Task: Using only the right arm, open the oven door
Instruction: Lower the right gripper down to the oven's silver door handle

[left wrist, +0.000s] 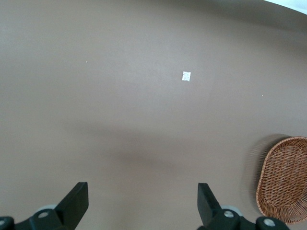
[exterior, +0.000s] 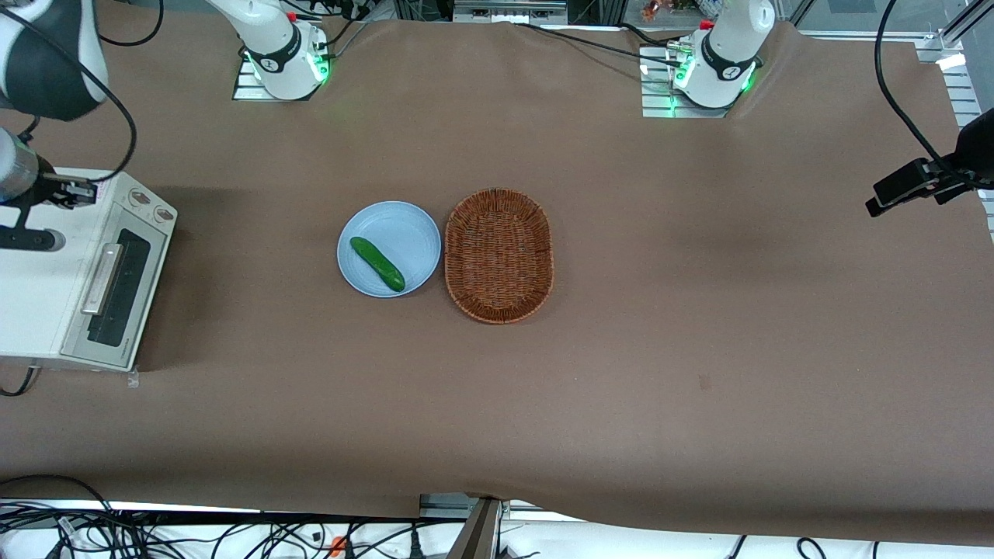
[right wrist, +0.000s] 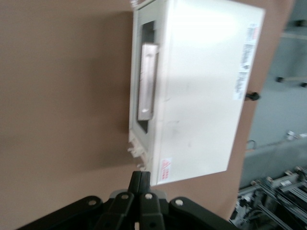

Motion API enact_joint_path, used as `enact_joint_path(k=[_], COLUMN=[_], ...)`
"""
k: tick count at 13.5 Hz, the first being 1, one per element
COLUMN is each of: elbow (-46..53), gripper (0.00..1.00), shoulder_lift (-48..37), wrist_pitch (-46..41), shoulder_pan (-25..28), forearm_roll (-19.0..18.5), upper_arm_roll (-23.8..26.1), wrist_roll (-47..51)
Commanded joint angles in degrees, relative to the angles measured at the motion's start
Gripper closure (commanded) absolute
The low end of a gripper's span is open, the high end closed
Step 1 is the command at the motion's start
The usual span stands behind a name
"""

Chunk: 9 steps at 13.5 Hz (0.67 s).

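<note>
One oven door [exterior: 116, 299] closed; gripper [right wrist: 142, 179] above the oven, its fingers [right wrist: 136, 181] pressed together.

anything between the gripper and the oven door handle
No object. The gripper, fingers shut, hovers above the oven's knob end; in the front view only the oven's white top separates it from the handle on the closed door.

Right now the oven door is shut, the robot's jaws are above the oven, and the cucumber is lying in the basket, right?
Not quite. The front view shows the cucumber lying on the blue plate, beside the basket, which holds nothing. The rest stands: the oven door is shut, and the gripper is above the oven, jaws closed together.
</note>
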Motion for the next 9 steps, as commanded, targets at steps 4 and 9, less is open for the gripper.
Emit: enact_joint_path(k=[4, 9], elbow=[-4.3, -13.6], gripper=[1.0, 1.0], shoulder_lift=[6.9, 6.0], wrist_pitch=[9.3, 17.7], shoulder_pan=[1.7, 1.7], forearm_roll=[-13.8, -20.4], upper_arm_roll=[0.1, -0.2], wrist_roll=[15.7, 25.4])
